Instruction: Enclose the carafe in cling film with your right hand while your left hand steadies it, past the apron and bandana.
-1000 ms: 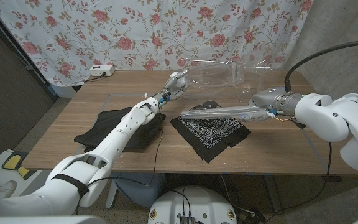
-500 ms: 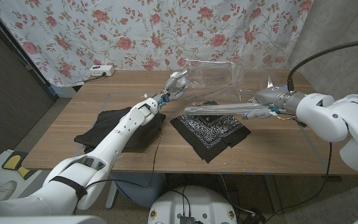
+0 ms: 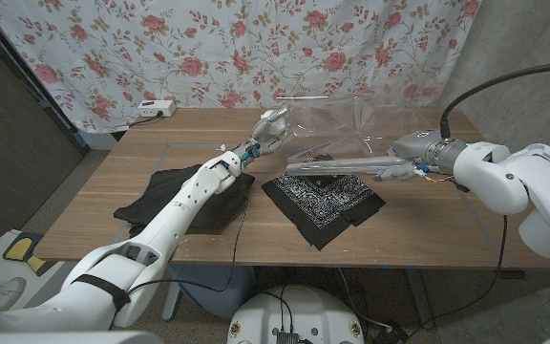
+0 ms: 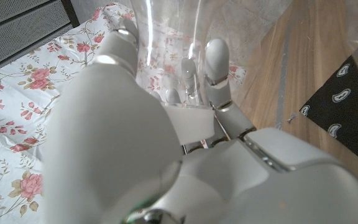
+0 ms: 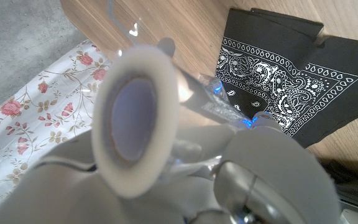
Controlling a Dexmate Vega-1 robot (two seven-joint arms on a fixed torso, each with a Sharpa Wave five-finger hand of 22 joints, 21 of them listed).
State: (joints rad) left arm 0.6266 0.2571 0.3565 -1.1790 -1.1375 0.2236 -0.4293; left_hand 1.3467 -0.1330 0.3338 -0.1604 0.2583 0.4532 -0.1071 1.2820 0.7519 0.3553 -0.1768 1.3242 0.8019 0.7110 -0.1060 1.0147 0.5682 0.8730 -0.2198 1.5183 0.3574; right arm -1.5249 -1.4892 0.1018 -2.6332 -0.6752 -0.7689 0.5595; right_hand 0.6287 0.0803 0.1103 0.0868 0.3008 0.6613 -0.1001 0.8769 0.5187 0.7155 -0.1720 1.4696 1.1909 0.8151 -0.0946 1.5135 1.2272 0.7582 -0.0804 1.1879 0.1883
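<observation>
Left hand (image 3: pixel 272 124) grasping clear carafe (image 3: pixel 327 119) near table's (image 3: pixel 141 177) far edge, right hand (image 3: pixel 411 158) clasping film roll (image 3: pixel 337 168) above bandana (image 3: pixel 325 203), apron (image 3: pixel 175 196) left.

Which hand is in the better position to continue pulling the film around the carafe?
The right hand: it holds the cling film roll, stretched toward the carafe. The left hand grips the carafe, steadying it.

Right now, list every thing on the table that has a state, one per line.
Carafe: on its side, partly wrapped in film.
Cling film roll: lifted level above the bandana, film drawn out to the carafe.
Bandana: spread flat.
Apron: lying crumpled.
Left robot hand: against the carafe.
Right robot hand: grips the roll.
</observation>
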